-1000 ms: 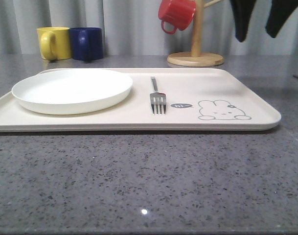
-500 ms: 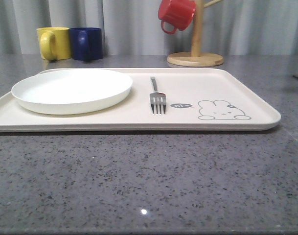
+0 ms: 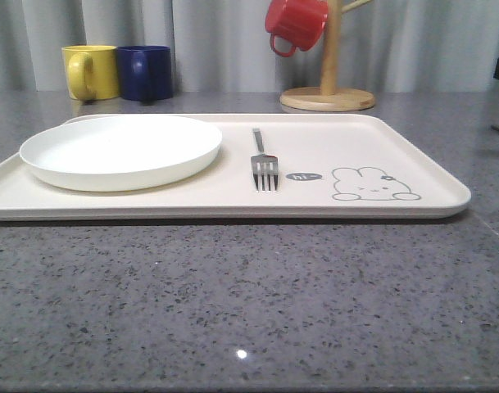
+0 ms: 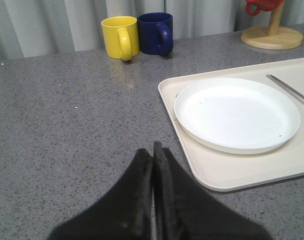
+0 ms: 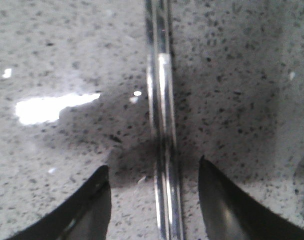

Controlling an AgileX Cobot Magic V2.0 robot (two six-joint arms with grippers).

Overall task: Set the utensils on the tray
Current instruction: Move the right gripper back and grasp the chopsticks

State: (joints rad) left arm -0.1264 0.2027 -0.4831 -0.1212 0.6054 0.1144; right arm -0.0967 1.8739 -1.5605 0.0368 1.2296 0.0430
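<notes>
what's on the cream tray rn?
On the cream rectangular tray: a round white plate and a silver four-tined fork beside it, apart. Whatever lies under the plate is hidden.

white plate, mugs, perhaps stand

The front camera sits low at the near table edge, facing far across the tray. The left wrist camera looks forward from the left, sharing the tray, plate and mugs. The right wrist camera stares straight down, very close to the countertop.
</notes>
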